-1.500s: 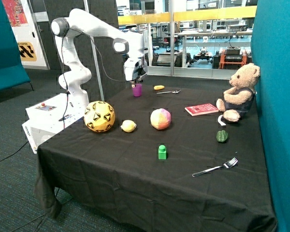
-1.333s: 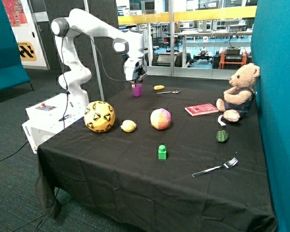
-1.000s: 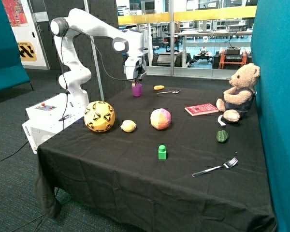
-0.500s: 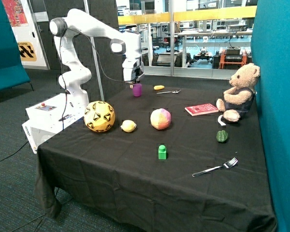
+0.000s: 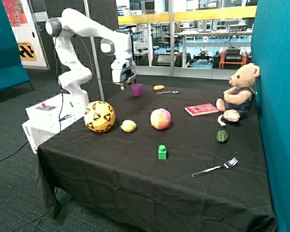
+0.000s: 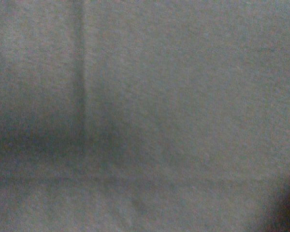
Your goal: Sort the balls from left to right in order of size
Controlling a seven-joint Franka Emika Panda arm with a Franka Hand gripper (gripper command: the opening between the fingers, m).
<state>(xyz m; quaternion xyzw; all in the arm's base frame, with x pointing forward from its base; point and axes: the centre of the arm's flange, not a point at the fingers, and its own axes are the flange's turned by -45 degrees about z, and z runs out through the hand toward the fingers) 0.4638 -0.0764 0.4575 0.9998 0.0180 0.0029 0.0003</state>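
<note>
- My gripper [image 5: 122, 87] hangs above the far edge of the table [image 5: 135, 183], just beside the purple cup [image 5: 137, 89] on the side toward my base, well apart from all three balls. I cannot tell how it is set: it shows too small in the outside view, and the wrist view gives only dim grey with nothing of it in sight.
- Big ball [image 5: 99, 116]: yellow with black triangles, leftmost in the row, on the far side of the small ball from the pink one. I judge it light but stiff and smooth, and probably too broad to pinch across; it may suit a push, and it will roll freely.
- Small ball [image 5: 128, 126]: plain yellow, between the other two, near the big one but apart from it. It looks light and an easy fit across its middle, though it could squirt out if I close off-centre.
- Pink ball [image 5: 160, 119]: pink, orange and yellow, on the other side of the small ball. It looks soft, so I judge it will give under a grip across its widest part.
- As the row lies, big, small, mid, it is not yet sorted by size.
- The balls' undersides and far sides are hidden.
</note>
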